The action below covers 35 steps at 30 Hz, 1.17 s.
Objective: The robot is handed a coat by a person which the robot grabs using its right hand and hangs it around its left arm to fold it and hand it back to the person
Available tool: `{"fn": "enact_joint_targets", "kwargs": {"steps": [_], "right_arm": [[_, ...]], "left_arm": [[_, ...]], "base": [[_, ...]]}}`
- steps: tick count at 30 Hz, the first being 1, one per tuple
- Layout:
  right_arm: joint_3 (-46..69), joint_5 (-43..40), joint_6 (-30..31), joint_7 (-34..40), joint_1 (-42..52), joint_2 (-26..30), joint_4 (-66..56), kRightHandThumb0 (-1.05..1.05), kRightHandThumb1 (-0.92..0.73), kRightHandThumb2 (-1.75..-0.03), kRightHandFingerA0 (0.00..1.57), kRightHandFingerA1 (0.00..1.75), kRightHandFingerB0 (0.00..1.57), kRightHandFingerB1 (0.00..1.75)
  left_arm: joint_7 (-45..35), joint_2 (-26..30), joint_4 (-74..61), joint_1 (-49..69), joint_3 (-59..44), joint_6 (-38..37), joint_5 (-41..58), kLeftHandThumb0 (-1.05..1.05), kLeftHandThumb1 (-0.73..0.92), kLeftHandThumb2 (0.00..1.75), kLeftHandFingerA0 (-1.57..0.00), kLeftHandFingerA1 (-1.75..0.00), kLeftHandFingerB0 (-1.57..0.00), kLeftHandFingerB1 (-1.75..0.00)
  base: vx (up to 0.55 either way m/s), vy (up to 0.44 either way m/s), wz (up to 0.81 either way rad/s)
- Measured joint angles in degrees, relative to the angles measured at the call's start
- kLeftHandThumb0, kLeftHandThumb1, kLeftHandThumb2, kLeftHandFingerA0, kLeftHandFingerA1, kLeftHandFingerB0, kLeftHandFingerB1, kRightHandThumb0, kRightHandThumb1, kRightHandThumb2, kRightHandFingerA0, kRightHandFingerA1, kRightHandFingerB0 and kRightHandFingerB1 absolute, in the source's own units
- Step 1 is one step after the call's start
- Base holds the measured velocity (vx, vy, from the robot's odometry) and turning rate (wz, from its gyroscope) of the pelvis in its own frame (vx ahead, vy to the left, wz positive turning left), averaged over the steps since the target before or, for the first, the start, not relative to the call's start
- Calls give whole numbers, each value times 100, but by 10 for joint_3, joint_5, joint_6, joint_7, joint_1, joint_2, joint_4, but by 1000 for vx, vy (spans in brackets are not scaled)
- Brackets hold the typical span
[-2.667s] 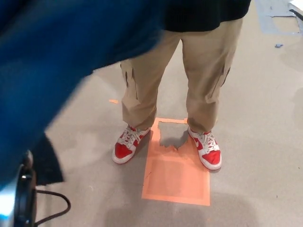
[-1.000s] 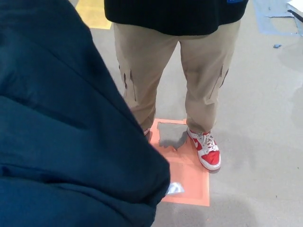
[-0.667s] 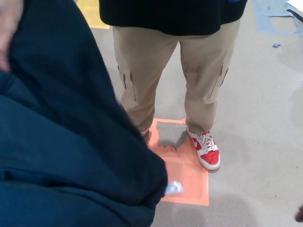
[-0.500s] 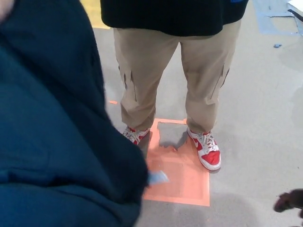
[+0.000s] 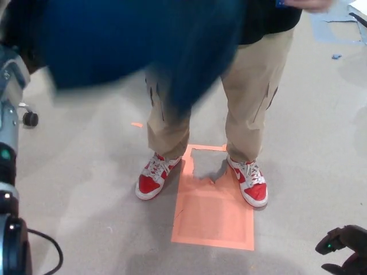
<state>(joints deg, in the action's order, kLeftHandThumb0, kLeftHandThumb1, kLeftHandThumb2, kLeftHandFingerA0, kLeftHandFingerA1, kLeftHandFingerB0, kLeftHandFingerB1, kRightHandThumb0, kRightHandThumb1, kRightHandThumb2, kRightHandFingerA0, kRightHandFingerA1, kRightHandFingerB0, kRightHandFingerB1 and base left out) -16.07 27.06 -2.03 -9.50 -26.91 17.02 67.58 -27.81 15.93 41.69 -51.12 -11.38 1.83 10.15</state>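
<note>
The coat [image 5: 143, 40] is a dark blue mass smeared by blur across the top of the head view, up in the air in front of the person [image 5: 252, 97], who stands in khaki trousers and red and white sneakers [image 5: 152, 177] at the edge of an orange floor mark [image 5: 215, 212]. The person's hand [image 5: 312, 4] shows at the top right edge, just beside a scrap of blue; it may be gripping the coat there, though the blur makes that hard to settle

The robot's right hand [image 5: 346, 252] sits low in the bottom right corner, well apart from the coat, holding nothing, its black fingers spread. The left arm [image 5: 8, 114] rises along the left edge toward the coat's near side; the left hand is out of sight, so its state cannot be told, and no cloth clearly hangs over the arm

Judged from this, the coat is with the person and not the robot, so the moment belongs to one of the two handovers. No neat fold shows in the bunched cloth, and neither robot hand has a hold on it
</note>
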Motion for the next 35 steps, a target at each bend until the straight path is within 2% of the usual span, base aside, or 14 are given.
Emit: {"fn": "enact_joint_targets", "kwargs": {"steps": [9,10,12,13,14,18,19,20,27,28,29,31,32,35], "right_arm": [[71,-28,4,85,6,-25,43,-37,-71,-61,57,40,53,39],[76,-30,4,91,6,-26,44,-35,-70,-61,53,40,49,39],[85,-36,4,98,6,-28,46,-35,-70,-60,53,40,48,38],[89,-40,3,101,6,-28,46,-35,-70,-60,51,39,46,37],[92,-43,2,104,6,-28,46,-35,-70,-61,50,38,45,37],[97,-50,-3,114,9,-28,46,-36,-71,-60,47,37,45,36],[99,-52,-5,117,11,-28,46,-33,-70,-60,55,41,45,37],[101,-53,-7,119,15,-28,46,-33,-70,-60,54,40,45,37],[104,-64,-24,123,27,-28,45,-35,-70,-61,57,42,46,37],[104,-65,-27,123,27,-28,45,-35,-70,-61,56,41,45,37],[104,-66,-29,123,27,-28,45,-34,-71,-61,54,41,46,38],[104,-69,-33,123,31,-28,45,-35,-69,-60,50,40,48,38],[103,-69,-35,123,32,-28,45,-35,-69,-60,50,40,48,38],[101,-70,-42,124,38,-28,45,-36,-69,-60,50,40,48,38]], "left_arm": [[-12,-4,-23,93,1,4,3,-68,65,85,-17,-42,-8,-37],[-15,-4,-21,105,0,4,4,-60,80,63,-26,-33,-15,-28],[-19,-4,-19,131,-4,2,7,-59,80,64,-24,-34,-14,-29],[-21,-4,-19,150,-7,2,8,-34,57,108,0,-47,0,-48],[-24,-4,-15,168,-10,2,11,-60,78,63,-25,-34,-14,-29],[-24,-6,6,240,-32,-6,19,-57,79,63,-25,-35,-17,-31],[-22,-6,20,262,-38,-13,20,-31,57,108,-7,-50,-7,-50],[-19,-6,35,280,-44,-19,20,-58,81,64,-25,-36,-17,-32],[6,4,156,353,-68,-63,18,-60,82,64,-33,-37,-19,-30],[7,7,165,357,-68,-69,17,-63,71,88,-23,-45,-13,-40],[8,11,171,361,-66,-74,15,-63,73,89,-22,-44,-12,-39],[11,21,179,368,-56,-87,9,-59,86,65,-33,-37,-21,-31],[13,24,182,370,-53,-92,6,-63,77,86,-25,-44,-17,-40],[24,35,201,376,-31,-111,-10,-64,77,86,-24,-44,-16,-40]], "base": [[0,0,0],[0,0,0],[0,0,0],[0,0,0],[0,0,0],[0,0,0],[0,0,0],[0,0,0],[0,0,0],[0,0,0],[0,0,0],[0,0,0],[0,0,0],[0,0,0]]}}
